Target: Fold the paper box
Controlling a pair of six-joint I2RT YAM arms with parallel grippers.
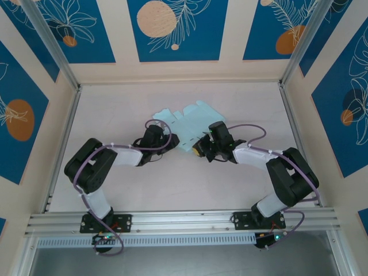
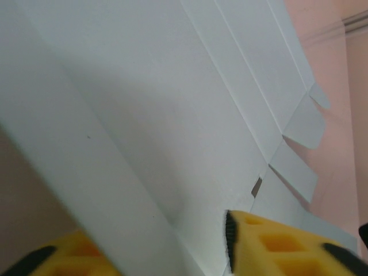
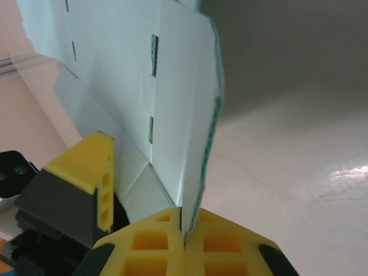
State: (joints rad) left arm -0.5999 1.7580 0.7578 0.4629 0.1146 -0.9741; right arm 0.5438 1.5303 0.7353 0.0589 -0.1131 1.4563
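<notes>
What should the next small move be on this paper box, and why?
Probably close the left tool on the box. The right tool is shut on an edge of the sheet. The left tool's fingers straddle the sheet with a gap between them. A second firm hold seems needed before any flap is folded.

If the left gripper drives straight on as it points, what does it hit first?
The paper box: its sheet lies between the left gripper's fingers and stretches on ahead.
</notes>
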